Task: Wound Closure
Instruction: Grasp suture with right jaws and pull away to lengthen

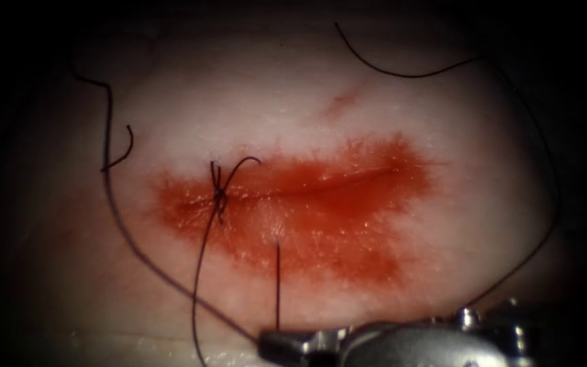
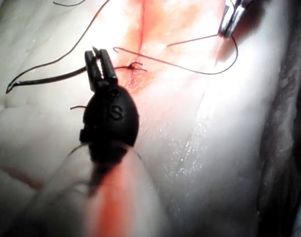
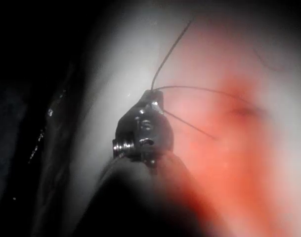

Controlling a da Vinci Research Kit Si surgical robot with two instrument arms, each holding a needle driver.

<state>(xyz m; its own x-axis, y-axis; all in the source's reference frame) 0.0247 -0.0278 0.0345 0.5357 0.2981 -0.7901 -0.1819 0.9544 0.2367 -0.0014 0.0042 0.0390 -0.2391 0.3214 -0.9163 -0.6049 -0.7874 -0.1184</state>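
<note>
The needle (image 2: 46,80), judged by its thicker curved shaft, is held up off the tissue (image 1: 402,102). The left hand (image 2: 101,61) has it between its jaws. A knot (image 1: 219,194) sits at the left end of the cut (image 1: 334,180). The right hand (image 1: 270,342), below the cut, is clamped on the thread (image 1: 130,238), probably to keep the slack clear of the cut.

thread (image 1: 111,204) loops ringing cut (image 1: 321,182), knot (image 1: 219,197) left
</note>
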